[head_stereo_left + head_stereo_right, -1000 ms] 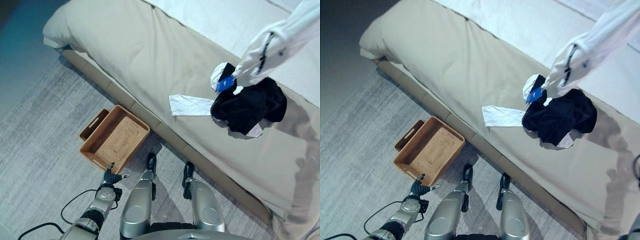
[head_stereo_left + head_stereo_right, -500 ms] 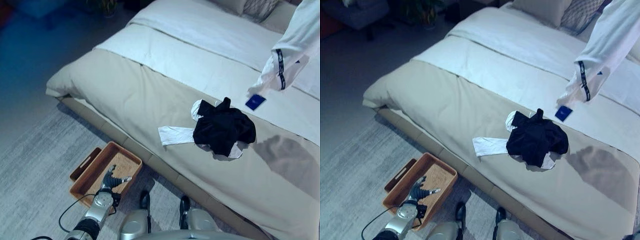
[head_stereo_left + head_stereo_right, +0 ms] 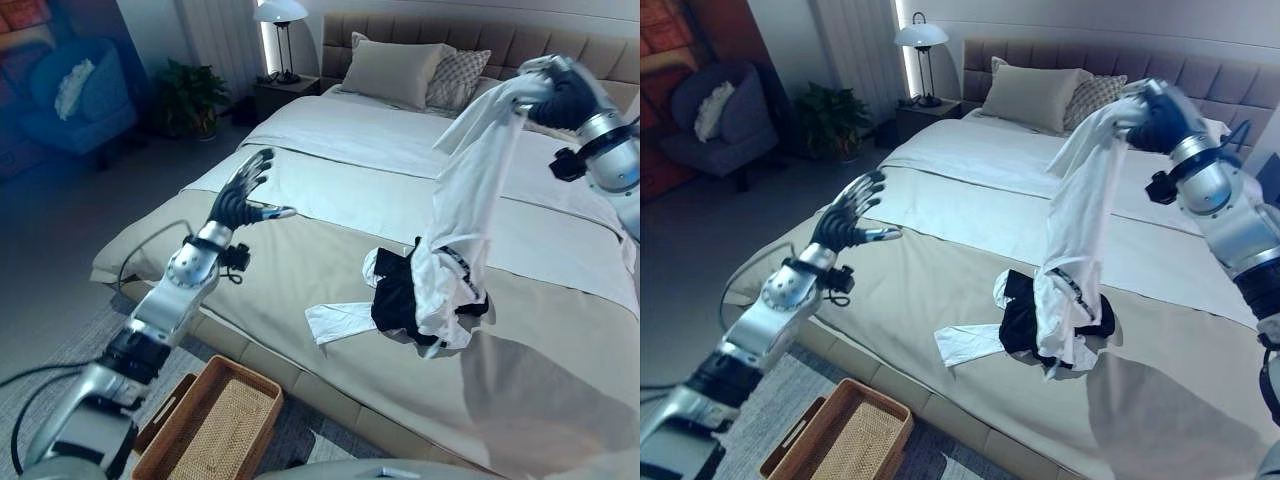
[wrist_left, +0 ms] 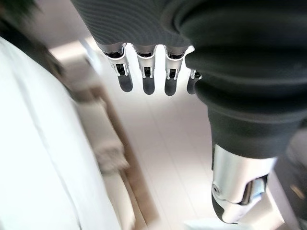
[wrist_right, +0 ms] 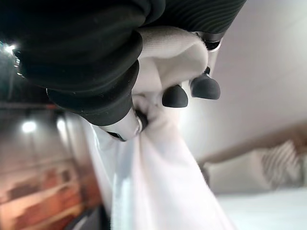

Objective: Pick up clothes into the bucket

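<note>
Bed point(image 3: 330, 215): white garment point(image 3: 455, 215) lifted higher; left hand point(image 3: 243, 190) raised.

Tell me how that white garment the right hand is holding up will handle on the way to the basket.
Probably floppy: the white garment hangs limp from the right hand. Its hem hangs above the black clothing, so it shouldn't drag that along. It looks light.

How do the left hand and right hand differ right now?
The left hand is open, fingers spread, holding nothing; the right hand is shut on the white garment. The left hand hangs over the near part of the bed; the right hand is raised high by the pillows, with the garment hanging above the dark clothes. Both are held above the bed.
</note>
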Robot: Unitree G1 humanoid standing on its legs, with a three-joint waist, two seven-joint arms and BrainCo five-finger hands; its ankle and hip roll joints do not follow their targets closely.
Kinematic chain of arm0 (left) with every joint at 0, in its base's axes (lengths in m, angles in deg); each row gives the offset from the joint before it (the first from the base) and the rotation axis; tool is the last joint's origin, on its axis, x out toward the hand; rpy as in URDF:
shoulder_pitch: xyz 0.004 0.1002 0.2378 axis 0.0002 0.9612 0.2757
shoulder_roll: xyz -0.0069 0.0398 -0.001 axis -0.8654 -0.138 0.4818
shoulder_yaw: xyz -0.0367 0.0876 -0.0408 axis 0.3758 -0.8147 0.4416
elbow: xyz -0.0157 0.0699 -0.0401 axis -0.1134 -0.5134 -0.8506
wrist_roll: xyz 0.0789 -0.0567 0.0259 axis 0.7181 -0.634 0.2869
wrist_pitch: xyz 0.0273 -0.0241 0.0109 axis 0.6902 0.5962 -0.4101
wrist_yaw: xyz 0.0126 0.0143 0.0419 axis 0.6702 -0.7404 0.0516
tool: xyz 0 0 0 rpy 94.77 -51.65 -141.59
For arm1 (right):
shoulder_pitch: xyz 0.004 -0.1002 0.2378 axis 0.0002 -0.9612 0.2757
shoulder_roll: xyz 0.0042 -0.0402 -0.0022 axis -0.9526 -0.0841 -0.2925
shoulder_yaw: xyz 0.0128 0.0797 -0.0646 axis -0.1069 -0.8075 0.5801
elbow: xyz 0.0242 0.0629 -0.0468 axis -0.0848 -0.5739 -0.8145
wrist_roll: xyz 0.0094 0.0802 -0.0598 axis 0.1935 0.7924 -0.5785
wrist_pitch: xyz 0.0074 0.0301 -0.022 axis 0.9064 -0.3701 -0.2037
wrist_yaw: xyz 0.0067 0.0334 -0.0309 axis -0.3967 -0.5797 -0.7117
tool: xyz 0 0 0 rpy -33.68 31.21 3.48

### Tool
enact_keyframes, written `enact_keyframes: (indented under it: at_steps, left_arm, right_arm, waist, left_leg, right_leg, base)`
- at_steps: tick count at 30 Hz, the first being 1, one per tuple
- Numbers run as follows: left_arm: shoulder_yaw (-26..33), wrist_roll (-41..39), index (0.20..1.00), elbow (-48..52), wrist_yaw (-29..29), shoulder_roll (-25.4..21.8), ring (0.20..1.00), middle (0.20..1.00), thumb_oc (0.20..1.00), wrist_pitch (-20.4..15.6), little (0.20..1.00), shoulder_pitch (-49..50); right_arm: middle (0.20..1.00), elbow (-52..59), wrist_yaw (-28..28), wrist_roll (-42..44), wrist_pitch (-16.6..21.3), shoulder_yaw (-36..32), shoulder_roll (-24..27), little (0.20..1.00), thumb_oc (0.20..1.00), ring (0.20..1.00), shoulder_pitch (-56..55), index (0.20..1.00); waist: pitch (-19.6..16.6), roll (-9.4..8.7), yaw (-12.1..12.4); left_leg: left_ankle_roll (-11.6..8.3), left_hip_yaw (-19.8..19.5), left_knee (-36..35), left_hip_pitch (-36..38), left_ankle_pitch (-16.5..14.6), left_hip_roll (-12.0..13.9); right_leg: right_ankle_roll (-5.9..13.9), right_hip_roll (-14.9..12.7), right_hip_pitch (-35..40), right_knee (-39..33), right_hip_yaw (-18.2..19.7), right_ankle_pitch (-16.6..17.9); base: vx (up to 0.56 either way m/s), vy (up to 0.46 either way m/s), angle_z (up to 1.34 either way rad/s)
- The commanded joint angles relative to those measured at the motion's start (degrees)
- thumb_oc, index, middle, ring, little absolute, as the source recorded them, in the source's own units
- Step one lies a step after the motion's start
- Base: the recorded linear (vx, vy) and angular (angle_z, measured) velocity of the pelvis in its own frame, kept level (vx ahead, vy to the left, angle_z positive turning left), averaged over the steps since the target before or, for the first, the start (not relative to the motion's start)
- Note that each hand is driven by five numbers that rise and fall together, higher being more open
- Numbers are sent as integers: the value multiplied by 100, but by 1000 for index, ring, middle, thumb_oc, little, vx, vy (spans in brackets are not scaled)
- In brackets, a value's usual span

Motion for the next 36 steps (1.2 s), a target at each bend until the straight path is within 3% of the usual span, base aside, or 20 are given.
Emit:
enact_keyframes:
  at_steps: [1, 7, 8, 20, 23, 28, 29, 36]
  left_arm:
    - [-419, -531, 1000, -117, 169, -162, 1000, 1000, 1000, -148, 1000, -441]
    - [-1138, -680, 1000, -356, 268, 6, 1000, 1000, 1000, -29, 1000, -1181]
    - [-1273, -699, 1000, -536, 258, 211, 1000, 1000, 1000, 6, 1000, -1298]
    - [-1610, -528, 1000, -1521, 103, 1297, 1000, 1000, 1000, 206, 1000, -1797]
    - [-1730, -941, 1000, -1477, 104, 1535, 1000, 1000, 1000, 258, 1000, -1892]
    - [-2181, -1998, 1000, -941, 410, 1370, 1000, 1000, 1000, 341, 1000, -2074]
    - [-2503, -2734, 1000, -623, 719, 1162, 1000, 1000, 1000, 468, 1000, -2272]
    - [-2980, -3883, 1000, 8, 1395, 417, 1000, 1000, 1000, 841, 1000, -2370]
  right_arm:
    - [200, 505, -39, 430, 173, 40, 73, 200, 200, 200, 336, 200]
    - [200, 1187, -103, 693, 272, 74, 58, 200, 200, 200, 352, 200]
    - [200, 1398, -116, 757, 327, 165, 7, 200, 200, 200, 483, 200]
    - [200, 2188, -83, 808, 498, 239, -479, 200, 200, 200, 820, 200]
    - [200, 2362, -97, 836, 493, 297, -541, 200, 200, 200, 872, 200]
    - [200, 2521, -130, 989, 520, 387, -451, 200, 200, 200, 906, 200]
    - [200, 2564, -126, 1092, 540, 460, -415, 200, 200, 200, 955, 200]
    - [200, 2504, -193, 1206, 627, 570, -335, 200, 200, 200, 979, 200]
  waist:
    - [-354, -340, 96]
    - [-368, -321, 36]
    - [-375, -313, 17]
    - [-322, -284, -4]
    - [-287, -283, -4]
    - [-257, -253, -23]
    - [-262, -230, -36]
    - [-277, -188, -89]
  left_leg:
    - [-95, -106, 500, -276, -465, -55]
    - [-98, -208, 427, -145, -439, -73]
    - [-99, -226, 415, -113, -440, -73]
    - [-77, -299, 473, -76, -461, -104]
    - [-66, -329, 533, -106, -476, -130]
    - [-65, -360, 562, -158, -471, -147]
    - [-70, -359, 559, -186, -459, -151]
    - [-85, -328, 550, -210, -450, -151]
  right_leg:
    - [313, -289, -296, 315, -280, 61]
    - [299, -294, -137, 352, -329, 18]
    - [300, -296, -116, 347, -343, 11]
    - [294, -333, -84, 414, -407, -7]
    - [289, -347, -103, 464, -424, -17]
    - [299, -369, -138, 474, -436, 3]
    - [315, -379, -163, 463, -445, 25]
    - [333, -391, -206, 441, -426, 55]
  base:
    - [0, 0, 0]
    - [9, 2, 4]
    - [0, 0, 0]
    - [-1, 0, 1]
    - [0, 0, 0]
    - [-3, 6, 3]
    - [-1, 6, 8]
    - [4, 6, 3]
